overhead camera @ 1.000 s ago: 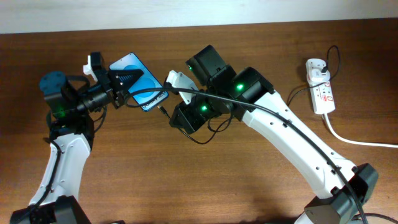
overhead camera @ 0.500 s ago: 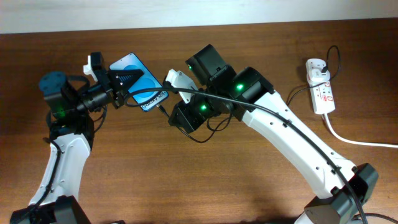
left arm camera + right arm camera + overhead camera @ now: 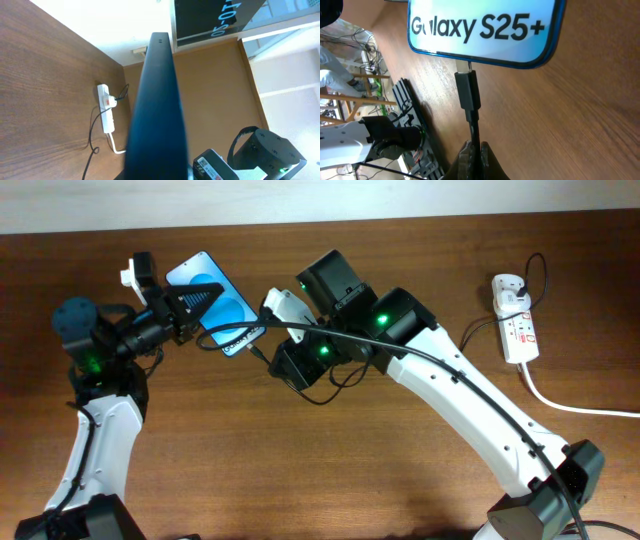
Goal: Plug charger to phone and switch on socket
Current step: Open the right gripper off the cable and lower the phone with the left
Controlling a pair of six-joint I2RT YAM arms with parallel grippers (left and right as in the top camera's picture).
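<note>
While socket (image 3: 519, 328) lies right, wood tbl (image 3: 300, 470), wall (image 3: 300, 200)

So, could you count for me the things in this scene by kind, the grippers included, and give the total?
phone: 1
charger: 1
power strip: 1
grippers: 2, the left gripper and the right gripper
total: 5

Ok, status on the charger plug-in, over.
Left tool shut on phone. Right tool shut on charger, tip at phone's port. Nothing blocking.
</note>
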